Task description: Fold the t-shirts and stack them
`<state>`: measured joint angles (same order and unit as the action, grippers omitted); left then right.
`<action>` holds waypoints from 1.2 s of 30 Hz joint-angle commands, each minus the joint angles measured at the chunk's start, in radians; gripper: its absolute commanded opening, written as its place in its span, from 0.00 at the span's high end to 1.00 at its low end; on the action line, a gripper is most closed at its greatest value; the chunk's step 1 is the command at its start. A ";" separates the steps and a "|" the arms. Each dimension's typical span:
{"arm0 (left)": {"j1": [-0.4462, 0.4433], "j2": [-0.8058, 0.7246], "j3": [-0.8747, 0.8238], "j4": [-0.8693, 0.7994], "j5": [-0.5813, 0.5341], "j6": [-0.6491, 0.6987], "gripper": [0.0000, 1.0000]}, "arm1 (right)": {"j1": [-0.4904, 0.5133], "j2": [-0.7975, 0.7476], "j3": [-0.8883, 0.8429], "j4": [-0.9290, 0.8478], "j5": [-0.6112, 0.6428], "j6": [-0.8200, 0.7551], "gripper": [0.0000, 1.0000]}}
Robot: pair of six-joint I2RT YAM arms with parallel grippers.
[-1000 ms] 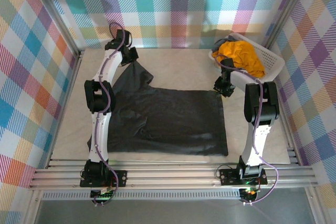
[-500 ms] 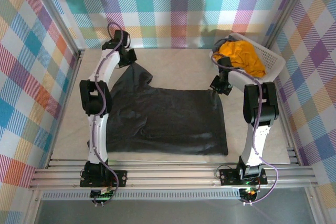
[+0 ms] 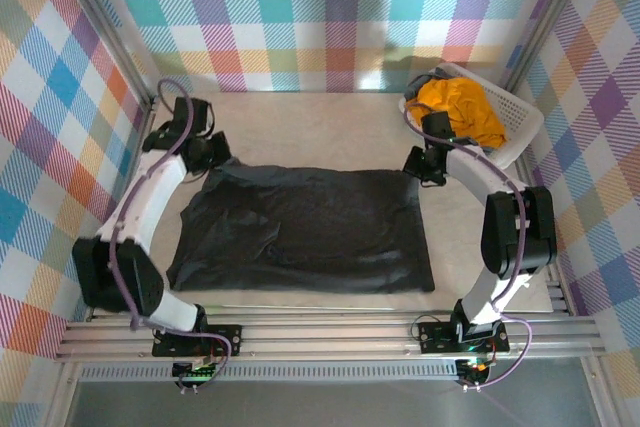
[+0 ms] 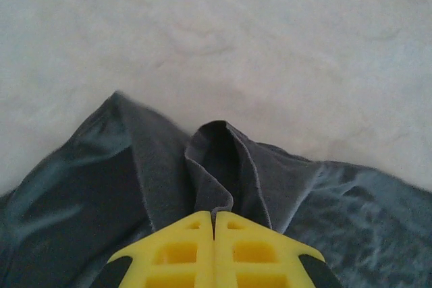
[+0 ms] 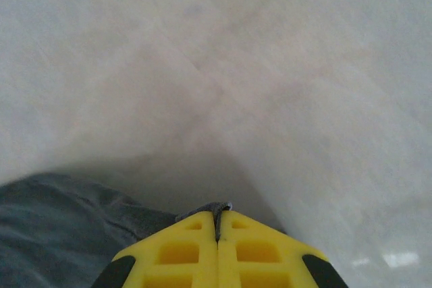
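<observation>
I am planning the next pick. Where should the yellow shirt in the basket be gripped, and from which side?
Pinch a raised fold at the top of the yellow shirt, coming straight down from above. It lies crumpled in a heap, and the basket walls would likely hinder a side approach. No hem or shoulder can be made out to aim for.
</observation>
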<state>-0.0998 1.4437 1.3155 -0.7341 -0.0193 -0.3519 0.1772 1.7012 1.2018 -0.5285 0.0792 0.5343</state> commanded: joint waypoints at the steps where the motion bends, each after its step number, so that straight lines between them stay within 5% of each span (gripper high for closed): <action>1: 0.015 -0.150 -0.134 -0.014 -0.053 -0.049 1.00 | -0.020 -0.075 -0.086 -0.028 -0.012 0.013 1.00; 7: 0.021 -0.406 -0.310 -0.082 -0.211 -0.115 1.00 | -0.032 -0.144 -0.188 -0.024 -0.018 0.016 1.00; 17: 0.025 -0.548 -0.441 -0.203 -0.345 -0.213 1.00 | -0.033 -0.259 -0.298 -0.063 -0.064 0.058 1.00; 27: 0.025 -0.641 -0.534 -0.228 -0.399 -0.346 1.00 | -0.013 -0.346 -0.402 -0.083 -0.154 0.110 1.00; 36: 0.025 -0.595 -0.622 -0.181 -0.295 -0.454 1.00 | -0.013 -0.310 -0.398 -0.112 -0.105 0.111 1.00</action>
<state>-0.0864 0.8436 0.7204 -0.9321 -0.3439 -0.7460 0.1585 1.3758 0.8043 -0.6064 -0.0422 0.6327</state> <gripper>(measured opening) 0.048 0.046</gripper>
